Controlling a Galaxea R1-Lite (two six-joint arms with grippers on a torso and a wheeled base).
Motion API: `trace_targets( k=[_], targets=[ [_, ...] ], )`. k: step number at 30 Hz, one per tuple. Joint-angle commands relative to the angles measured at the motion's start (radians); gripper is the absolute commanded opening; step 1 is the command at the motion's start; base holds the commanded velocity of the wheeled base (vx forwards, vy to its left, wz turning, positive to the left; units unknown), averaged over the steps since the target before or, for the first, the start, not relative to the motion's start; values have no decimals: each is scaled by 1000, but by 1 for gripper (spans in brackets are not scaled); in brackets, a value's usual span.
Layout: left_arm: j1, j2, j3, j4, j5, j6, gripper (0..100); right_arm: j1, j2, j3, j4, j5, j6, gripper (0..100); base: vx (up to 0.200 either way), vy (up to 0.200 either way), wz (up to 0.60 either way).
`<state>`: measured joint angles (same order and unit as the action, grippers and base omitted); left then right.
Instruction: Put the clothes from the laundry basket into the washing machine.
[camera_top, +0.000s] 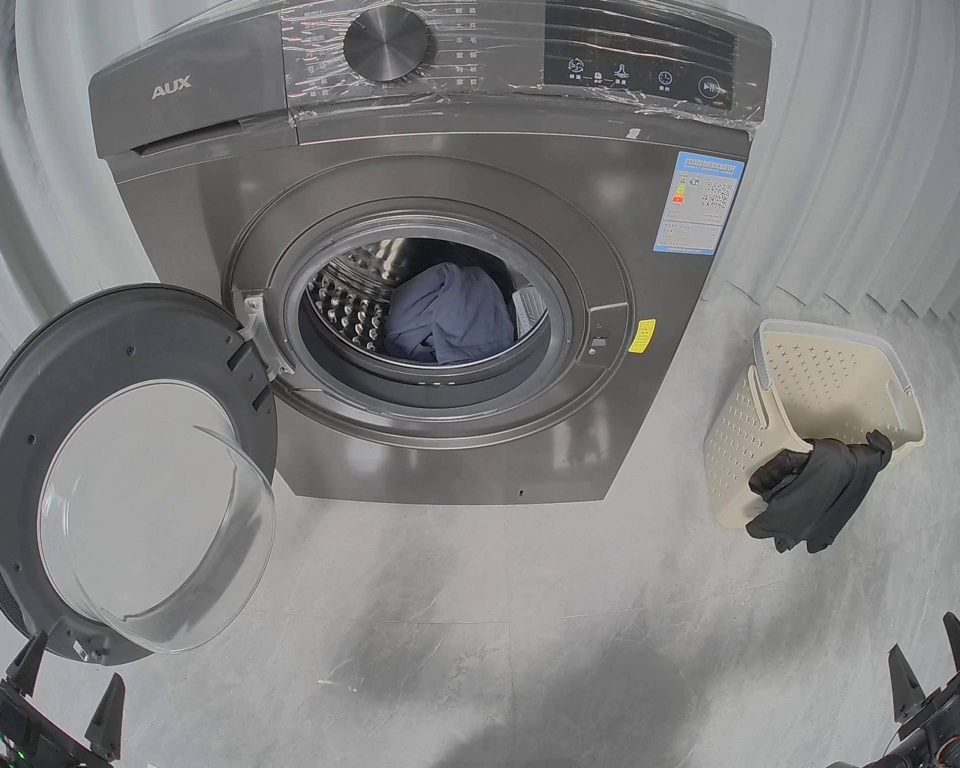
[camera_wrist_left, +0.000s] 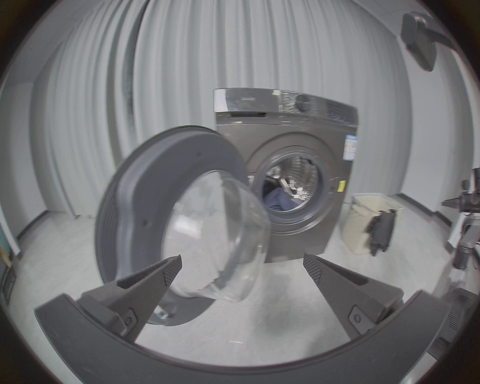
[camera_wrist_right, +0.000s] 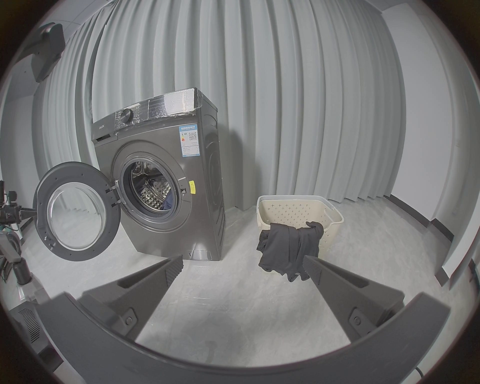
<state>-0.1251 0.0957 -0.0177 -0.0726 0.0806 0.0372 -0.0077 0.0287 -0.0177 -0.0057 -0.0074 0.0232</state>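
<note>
1. Washer (camera_top: 450, 170) is standing with its door (camera_top: 130, 470) hanging wide open on the robot's left; a blue garment (camera_top: 448, 315) is lying in the drum.
2. Basket (camera_top: 830, 380) is sitting on the floor just right of the washer, with a black garment (camera_top: 820, 485) draping over its near rim and down the outside.
3. Left claw (camera_wrist_left: 241, 260) is hovering low near the door, fingers apart and empty; right claw (camera_wrist_right: 242, 260) is likewise apart and empty, well short of the basket.
4. Fetching the black garment is probably the step in hand, and the right claw is sitting nearer.
5. Aiming at the bunched cloth on the rim, not the hanging tail, is looking wisest; pinching the rim itself is risking tipping the light basket.
6. Lifting high is keeping loose ends off the floor; releasing deep in the drum is avoiding spillback.
</note>
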Motion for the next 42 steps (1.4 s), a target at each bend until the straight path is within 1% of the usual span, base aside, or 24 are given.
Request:
trace_targets(
  k=[1, 2, 3, 4, 6, 10, 18, 27, 36, 42],
  targets=[
    [150, -47, 18, 19, -47, -2, 100, 5, -24, 18, 10, 3, -2, 100, 0, 0, 0],
    [153, -50, 18, 20, -59, -3, 100, 5, -24, 18, 10, 4, -2, 100, 0, 0, 0],
    [136, -71, 18, 66, -145, -10, 100, 6, -26, 18, 10, 4, -3, 100, 0, 0, 0],
    [121, -80, 18, 76, -140, -10, 100, 6, -27, 18, 9, 4, -3, 100, 0, 0, 0],
    [122, -96, 13, 85, -127, -20, 100, 6, -27, 18, 9, 4, 0, 100, 0, 0, 0],
    [122, -94, 15, 82, -124, -22, 100, 6, -27, 18, 9, 6, -14, 100, 0, 0, 0],
    [122, -94, 15, 82, -121, -33, 100, 6, -27, 18, 9, 6, -14, 100, 0, 0, 0],
    [122, -94, 16, 79, -119, -34, 100, 6, -27, 18, 9, 6, -14, 100, 0, -200, 0],
    [121, -94, 16, 79, -119, -34, 100, 6, -27, 18, 9, 6, -14, 100, 0, 0, 0],
    [122, -94, 16, 79, -119, -34, 100, 6, -27, 18, 9, 6, -14, 100, 0, -200, 0]
  ],
)
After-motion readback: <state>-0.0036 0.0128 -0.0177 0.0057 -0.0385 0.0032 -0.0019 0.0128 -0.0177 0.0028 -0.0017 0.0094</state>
